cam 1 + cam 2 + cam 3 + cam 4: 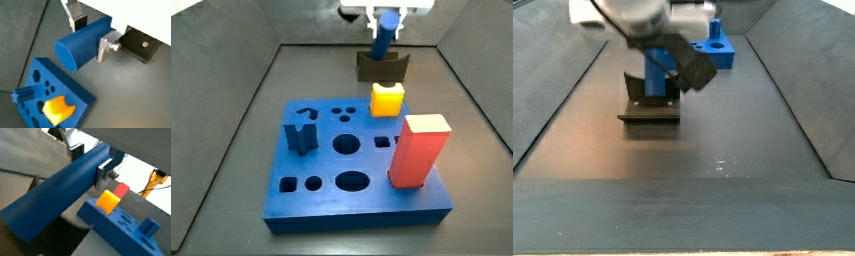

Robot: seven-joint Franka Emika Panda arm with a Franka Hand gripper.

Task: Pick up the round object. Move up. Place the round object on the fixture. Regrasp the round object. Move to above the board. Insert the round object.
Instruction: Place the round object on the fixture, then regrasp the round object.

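Note:
The round object, a dark blue matte cylinder, is clamped crosswise between the silver fingers of my gripper. In the wrist views the peg sticks far out past the fingers. In a side view the gripper hangs at the back with the peg pointing steeply down at the dark fixture. Whether its lower end touches the fixture I cannot tell. The fixture lies below the fingers. The blue board with its holes sits in front of the fixture.
On the board stand a tall red block, a yellow cube and a dark blue notched piece. Grey walls enclose the dark floor. From the opposite side the board lies beyond the fixture.

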